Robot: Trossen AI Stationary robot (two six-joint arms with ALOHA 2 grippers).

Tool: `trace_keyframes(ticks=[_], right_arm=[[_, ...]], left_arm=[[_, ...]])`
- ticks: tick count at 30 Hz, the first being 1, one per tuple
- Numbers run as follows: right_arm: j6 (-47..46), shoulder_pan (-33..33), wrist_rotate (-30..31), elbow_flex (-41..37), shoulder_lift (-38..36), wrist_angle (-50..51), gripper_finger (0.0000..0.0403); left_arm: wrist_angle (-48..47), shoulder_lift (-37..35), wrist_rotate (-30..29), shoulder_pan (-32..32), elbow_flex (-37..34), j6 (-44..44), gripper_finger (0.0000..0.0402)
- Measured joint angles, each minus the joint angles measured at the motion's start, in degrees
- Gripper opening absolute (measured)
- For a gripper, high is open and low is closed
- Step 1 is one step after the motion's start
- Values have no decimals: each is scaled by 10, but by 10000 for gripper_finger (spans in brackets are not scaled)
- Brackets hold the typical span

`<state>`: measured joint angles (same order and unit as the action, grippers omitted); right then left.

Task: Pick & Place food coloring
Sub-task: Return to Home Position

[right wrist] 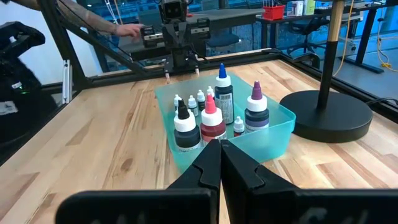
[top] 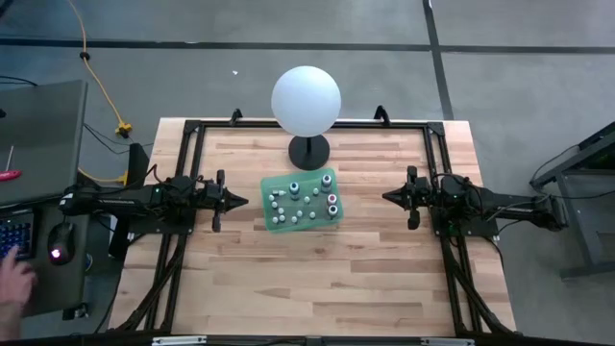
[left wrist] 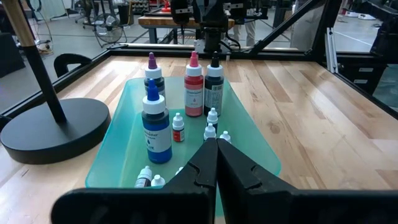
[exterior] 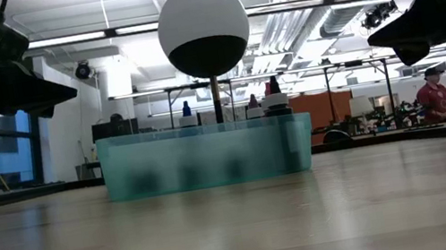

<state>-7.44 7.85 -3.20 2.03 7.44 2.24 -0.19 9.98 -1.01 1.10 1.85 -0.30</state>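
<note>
The food coloring is several bottles standing upright in a teal tray (top: 268, 208) at mid-table. Four are taller: blue-topped (left wrist: 155, 127), purple-tipped (left wrist: 152, 78), red (left wrist: 193, 92) and black (left wrist: 213, 90). Small white ones (left wrist: 178, 128) stand among them. My left gripper (top: 242, 202) hovers shut, pointing level at the tray's left side, a short way off it. My right gripper (top: 386, 197) hovers shut on the tray's right side, farther off. Both wrist views show the fingers closed with nothing between them: left gripper (left wrist: 216, 144), right gripper (right wrist: 220, 144).
A white sphere (top: 306, 100) on a black pole with a round base (top: 308, 152) stands just behind the tray. A black frame (top: 192, 130) runs along the table's edges. A person's hand (top: 12, 279) rests at a desk left of the table.
</note>
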Motion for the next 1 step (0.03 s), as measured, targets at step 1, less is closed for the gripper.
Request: trace_keyframes(ticks=[1], right_arm=[[0,0,0,0,0,0,0]], left_arm=[[0,0,0,0,0,0,0]])
